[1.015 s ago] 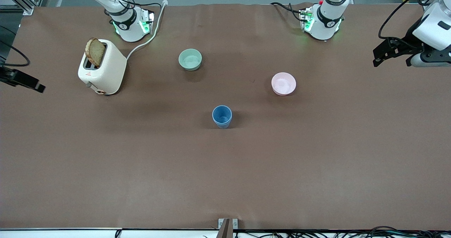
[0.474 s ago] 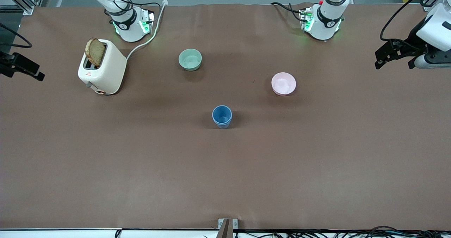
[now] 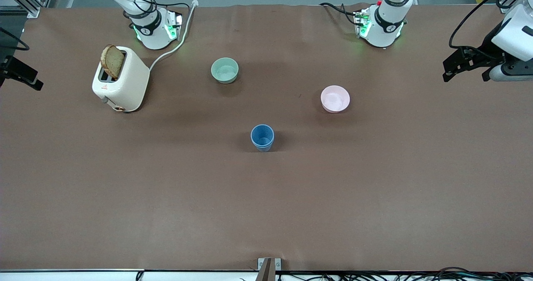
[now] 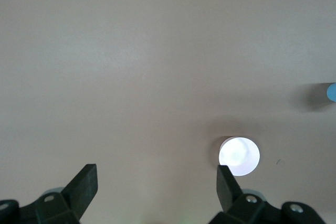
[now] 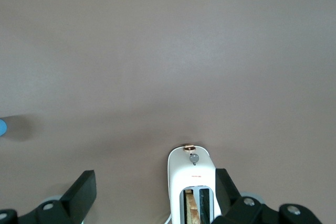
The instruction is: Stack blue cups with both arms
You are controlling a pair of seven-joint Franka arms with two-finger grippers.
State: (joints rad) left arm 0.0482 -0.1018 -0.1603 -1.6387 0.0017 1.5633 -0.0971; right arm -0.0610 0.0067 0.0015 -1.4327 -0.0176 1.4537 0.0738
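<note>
One blue cup shape [image 3: 262,137] stands upright mid-table, nearer the front camera than both bowls. A second rim line shows low on its wall, as of one cup nested in another. Its edge shows in the left wrist view [image 4: 331,92] and the right wrist view [image 5: 2,127]. My left gripper [image 3: 465,75] hangs open and empty over the left arm's end of the table; its fingers stand wide apart [image 4: 156,177]. My right gripper [image 3: 25,77] hangs open and empty at the right arm's end, partly out of view; its fingers stand wide apart [image 5: 155,179].
A white toaster [image 3: 120,79] with a bread slice [image 3: 112,61] stands near the right arm's base, and shows in the right wrist view [image 5: 191,182]. A mint-green bowl [image 3: 225,70] and a pink bowl [image 3: 335,98] sit nearer the bases than the cup. The pink bowl shows washed-out [image 4: 239,156].
My right gripper has drawn back toward the bases and farther off the table's end. My left gripper has held still. The cup has not moved.
</note>
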